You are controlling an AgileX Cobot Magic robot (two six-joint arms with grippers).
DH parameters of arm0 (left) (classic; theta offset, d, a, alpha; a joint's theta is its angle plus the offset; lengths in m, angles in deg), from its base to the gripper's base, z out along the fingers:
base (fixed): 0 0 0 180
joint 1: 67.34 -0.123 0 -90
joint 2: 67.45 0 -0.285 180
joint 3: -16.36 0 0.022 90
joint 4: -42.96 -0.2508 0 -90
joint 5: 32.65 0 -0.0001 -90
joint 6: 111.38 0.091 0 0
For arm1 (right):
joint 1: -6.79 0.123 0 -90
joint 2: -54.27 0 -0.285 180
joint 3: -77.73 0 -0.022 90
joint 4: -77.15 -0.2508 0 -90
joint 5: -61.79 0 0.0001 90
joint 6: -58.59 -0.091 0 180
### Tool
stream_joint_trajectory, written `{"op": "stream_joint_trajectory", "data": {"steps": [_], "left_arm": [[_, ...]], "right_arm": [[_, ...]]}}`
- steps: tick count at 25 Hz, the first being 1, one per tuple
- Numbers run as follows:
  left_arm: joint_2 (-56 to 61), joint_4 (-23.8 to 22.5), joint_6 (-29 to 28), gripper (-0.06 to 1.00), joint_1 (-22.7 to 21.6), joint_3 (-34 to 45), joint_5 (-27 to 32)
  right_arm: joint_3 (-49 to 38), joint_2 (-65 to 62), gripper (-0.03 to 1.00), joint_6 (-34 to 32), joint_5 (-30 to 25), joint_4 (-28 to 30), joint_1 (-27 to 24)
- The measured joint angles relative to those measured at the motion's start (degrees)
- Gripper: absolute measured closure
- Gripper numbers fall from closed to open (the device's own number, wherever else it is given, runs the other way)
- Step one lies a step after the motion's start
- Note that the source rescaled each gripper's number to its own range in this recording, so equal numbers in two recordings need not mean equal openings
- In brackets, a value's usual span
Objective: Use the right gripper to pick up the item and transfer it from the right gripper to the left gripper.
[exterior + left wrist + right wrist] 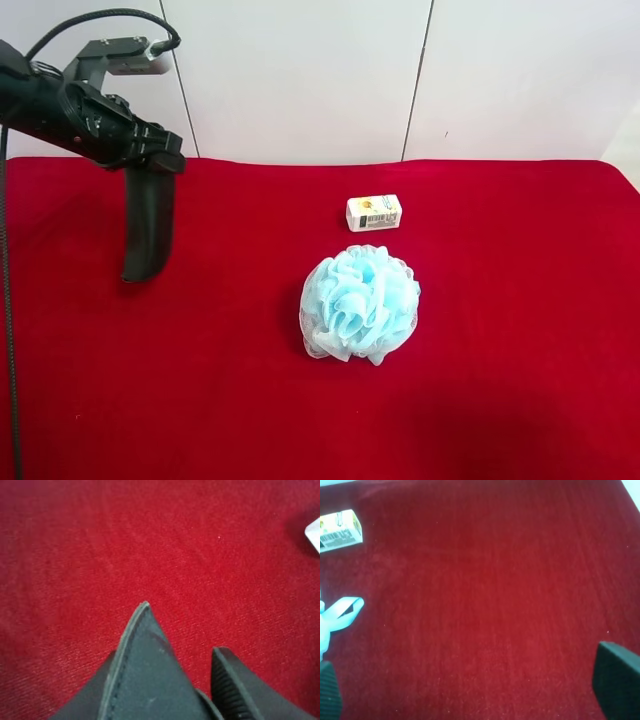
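A light blue mesh bath puff (360,305) lies in the middle of the red cloth (500,330). Only a loop of it shows at the edge of the right wrist view (340,611). My right gripper (472,680) is open and empty, its fingers wide apart above bare cloth beside the puff, and it is out of the exterior high view. My left gripper (140,275) hangs fingers-down over the cloth at that view's left, far from the puff. In the left wrist view (182,627) its fingers are close together with a thin black item between them.
A small white box with a label (373,212) lies just behind the puff. It also shows in the right wrist view (339,530), and its corner in the left wrist view (314,534). A white panelled wall (400,70) stands behind the table.
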Motion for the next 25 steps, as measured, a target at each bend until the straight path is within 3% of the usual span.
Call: {"op": "stream_joint_trajectory", "data": {"steps": [12, 25], "left_arm": [[-8.21, 0.28, 0.00, 0.94, 0.00, -1.74, 1.42], [-12.98, 2.07, -1.27, 0.94, 0.05, -2.25, -6.66]], "right_arm": [[0.00, 0.00, -0.03, 0.00, 0.00, 0.00, 0.00], [0.00, 0.00, -0.03, 0.00, 0.00, 0.00, 0.00]]}}
